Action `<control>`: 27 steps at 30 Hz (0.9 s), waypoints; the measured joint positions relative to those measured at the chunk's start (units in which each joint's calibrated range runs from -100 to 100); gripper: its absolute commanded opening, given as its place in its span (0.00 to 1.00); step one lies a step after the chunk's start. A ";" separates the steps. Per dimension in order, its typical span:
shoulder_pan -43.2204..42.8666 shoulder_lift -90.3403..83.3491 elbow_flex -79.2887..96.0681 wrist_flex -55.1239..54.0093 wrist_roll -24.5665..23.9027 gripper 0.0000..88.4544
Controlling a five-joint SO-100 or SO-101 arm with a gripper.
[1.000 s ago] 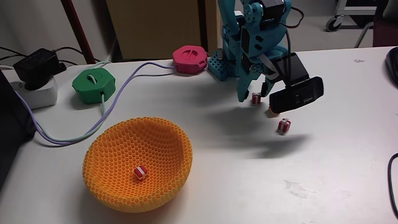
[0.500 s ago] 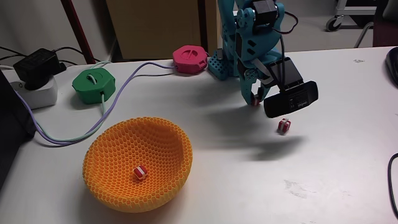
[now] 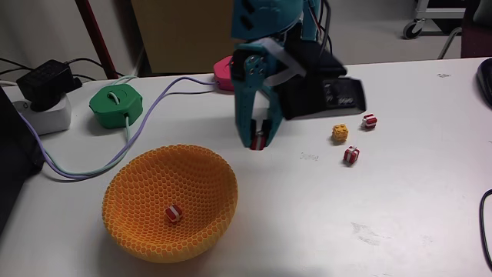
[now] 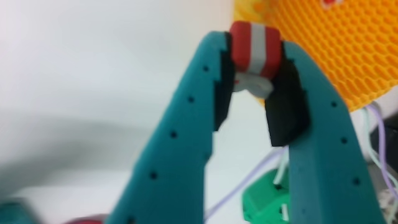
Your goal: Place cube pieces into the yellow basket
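My teal gripper (image 3: 259,141) hangs over the table just right of the yellow basket (image 3: 146,223), shut on a red-and-white striped cube (image 3: 259,141). The wrist view shows that cube (image 4: 254,50) pinched between the fingertips, with the basket's honeycomb wall (image 4: 323,56) close behind. One striped cube (image 3: 174,213) lies inside the basket. On the table to the right sit a yellow-orange dotted cube (image 3: 339,133) and two striped cubes (image 3: 370,120) (image 3: 351,155).
A green puck (image 3: 115,105) and a pink puck (image 3: 225,71) with cables lie behind the basket. A black adapter on a white power strip (image 3: 44,98) sits at far left. The arm's black camera (image 3: 323,92) juts out to the right.
The gripper closed on a striped cube near the right cluster, lifted it and swung left toward the basket. The yellow-orange cube and another striped cube became visible behind it.
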 measured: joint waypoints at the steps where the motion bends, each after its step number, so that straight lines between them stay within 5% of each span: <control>1: 1.84 2.36 0.00 -1.11 1.03 0.00; 10: 9.96 14.76 -5.91 -9.43 6.35 0.00; 13: 11.12 15.45 -8.87 -10.54 8.01 0.20; 16: 11.12 15.45 -12.32 -9.87 10.60 0.29; 21: 10.54 15.45 -17.14 -0.33 10.16 0.39; 27: 9.09 15.45 -18.72 10.87 4.79 0.31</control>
